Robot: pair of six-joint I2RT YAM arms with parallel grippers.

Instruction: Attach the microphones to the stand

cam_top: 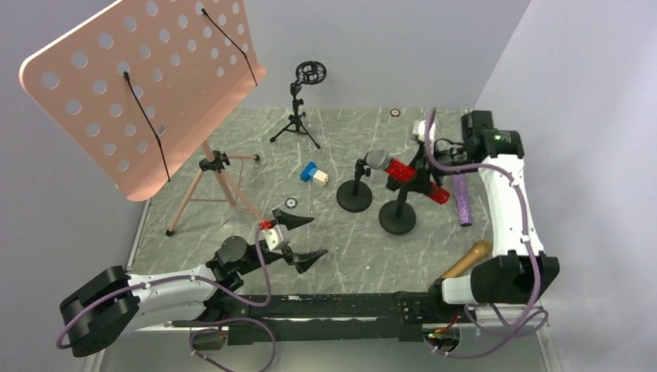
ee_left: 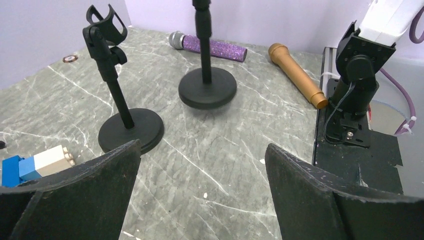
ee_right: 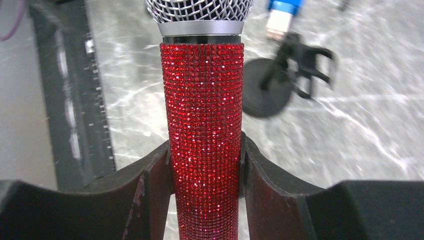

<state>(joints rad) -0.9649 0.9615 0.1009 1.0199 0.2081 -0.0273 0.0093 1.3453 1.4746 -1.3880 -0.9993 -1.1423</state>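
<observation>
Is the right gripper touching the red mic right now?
Touching. The right wrist view shows the right gripper with both fingers pressed against opposite sides of the red microphone, no gap.

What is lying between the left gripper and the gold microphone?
Nothing but bare tabletop. The top view shows an open stretch from the left gripper across to the gold microphone, and the left wrist view agrees.

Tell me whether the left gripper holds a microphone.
No, the left gripper is open, with nothing between its fingers.
</observation>
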